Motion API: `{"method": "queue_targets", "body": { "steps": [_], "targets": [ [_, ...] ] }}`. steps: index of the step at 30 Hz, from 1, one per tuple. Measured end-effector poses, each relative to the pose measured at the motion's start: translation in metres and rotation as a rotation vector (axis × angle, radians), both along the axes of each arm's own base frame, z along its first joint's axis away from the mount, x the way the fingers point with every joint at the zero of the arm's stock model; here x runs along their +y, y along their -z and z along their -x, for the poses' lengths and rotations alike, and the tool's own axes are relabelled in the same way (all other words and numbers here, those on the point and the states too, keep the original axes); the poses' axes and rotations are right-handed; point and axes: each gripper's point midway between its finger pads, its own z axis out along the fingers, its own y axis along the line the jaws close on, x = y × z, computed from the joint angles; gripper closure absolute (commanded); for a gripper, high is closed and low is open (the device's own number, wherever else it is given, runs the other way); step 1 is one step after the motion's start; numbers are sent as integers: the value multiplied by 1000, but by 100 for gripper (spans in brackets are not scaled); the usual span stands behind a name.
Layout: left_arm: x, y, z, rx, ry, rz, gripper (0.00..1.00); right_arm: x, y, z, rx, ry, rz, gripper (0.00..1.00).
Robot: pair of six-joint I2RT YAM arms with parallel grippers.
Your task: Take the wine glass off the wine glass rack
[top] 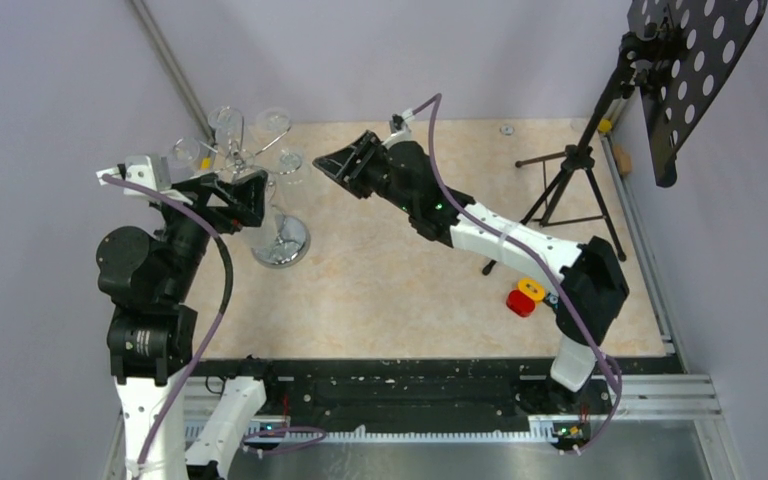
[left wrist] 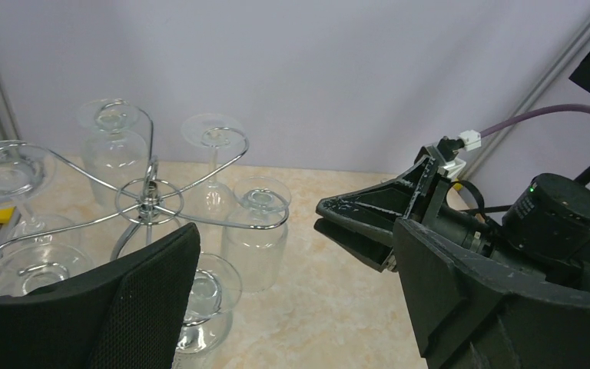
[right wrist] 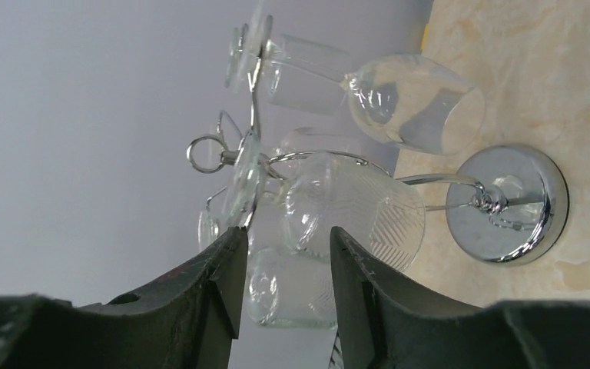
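The chrome wine glass rack (left wrist: pixel 147 201) stands at the back left of the table on a round mirrored base (top: pixel 282 240), with several clear glasses hanging upside down from its curled arms. One wine glass (left wrist: pixel 256 234) hangs on the arm nearest my right gripper (top: pixel 322 165). That gripper points at it from the right, its jaws partly open and empty. In the right wrist view this wine glass (right wrist: pixel 353 207) lies just beyond the fingertips (right wrist: pixel 230 254). My left gripper (left wrist: pixel 299 307) is wide open beside the rack, holding nothing, with a lower glass (left wrist: pixel 200 304) next to its left finger.
A black tripod music stand (top: pixel 570 180) occupies the back right corner. A red and yellow object (top: pixel 525 295) lies near the right arm's base. Walls close the back and sides, and a metal pole (top: pixel 170 70) runs behind the rack.
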Motion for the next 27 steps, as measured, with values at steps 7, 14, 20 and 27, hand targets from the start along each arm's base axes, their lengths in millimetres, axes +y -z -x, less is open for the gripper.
{"method": "queue_targets", "body": {
  "steps": [7,14,20,27],
  "targets": [
    [9,5,5,13,-51,-18,1,23,23,-7,50,-40,-14,49],
    [11,6,8,11,-58,-34,1,29,9,-6,35,-54,-80,79],
    [14,9,8,18,-73,-45,1,27,-2,-11,19,-25,-123,81],
    [16,11,8,27,-84,-54,1,26,-13,-13,1,-10,-147,65]
  ]
}}
